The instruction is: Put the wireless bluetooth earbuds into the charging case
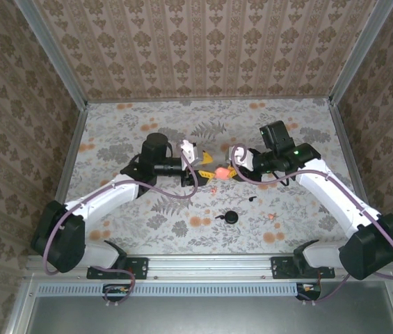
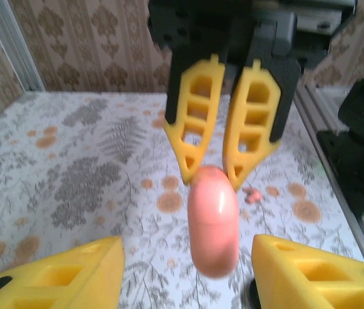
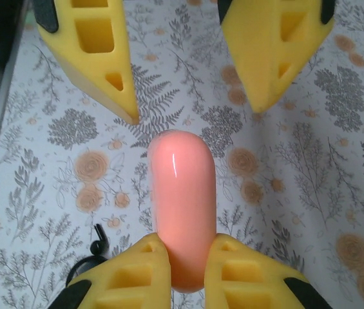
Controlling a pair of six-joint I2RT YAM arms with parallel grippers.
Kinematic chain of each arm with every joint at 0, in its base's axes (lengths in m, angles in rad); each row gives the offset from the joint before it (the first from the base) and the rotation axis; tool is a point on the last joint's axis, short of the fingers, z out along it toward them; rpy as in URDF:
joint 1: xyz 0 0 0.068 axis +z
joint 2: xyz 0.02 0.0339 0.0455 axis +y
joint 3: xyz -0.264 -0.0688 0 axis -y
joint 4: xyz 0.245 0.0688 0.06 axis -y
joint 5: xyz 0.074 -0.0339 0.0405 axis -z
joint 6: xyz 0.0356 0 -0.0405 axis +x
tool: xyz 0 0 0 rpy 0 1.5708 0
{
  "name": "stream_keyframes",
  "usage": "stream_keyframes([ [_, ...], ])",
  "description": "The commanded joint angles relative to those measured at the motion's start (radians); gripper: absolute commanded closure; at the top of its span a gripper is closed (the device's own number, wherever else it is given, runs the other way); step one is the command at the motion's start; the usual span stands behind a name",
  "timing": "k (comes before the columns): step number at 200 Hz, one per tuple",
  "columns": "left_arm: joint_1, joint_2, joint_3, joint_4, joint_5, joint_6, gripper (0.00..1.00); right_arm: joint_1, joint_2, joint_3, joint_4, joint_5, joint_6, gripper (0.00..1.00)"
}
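My right claw [image 3: 187,244] clamps 1 end of the closed pink charging case [image 3: 182,193], left claw [image 3: 194,111] apart; next, the case likely needs opening.

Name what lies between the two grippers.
The pink case: the right gripper is shut on one end, and the other end points at the gap of the open left gripper, touching neither finger. The right wrist view shows it.

A pink case [image 2: 214,225] in the right hand [image 2: 214,180]
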Motion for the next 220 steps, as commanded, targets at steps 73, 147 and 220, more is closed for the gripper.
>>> stream_keyframes([
  [73, -0.03, 0.018, 0.04, -0.121, 0.025, 0.09, 0.46, 0.049, 0.003, 0.021, 0.034, -0.031, -0.017, 0.86],
  [147, -0.035, 0.04, 0.051, -0.096, 0.044, 0.055, 0.54, 0.057, -0.001, -0.008, 0.086, -0.049, 0.019, 0.86],
  [220, -0.035, 0.038, 0.051, -0.065, 0.061, 0.024, 0.6, 0.058, 0.002, -0.017, 0.076, -0.023, 0.005, 0.86],
])
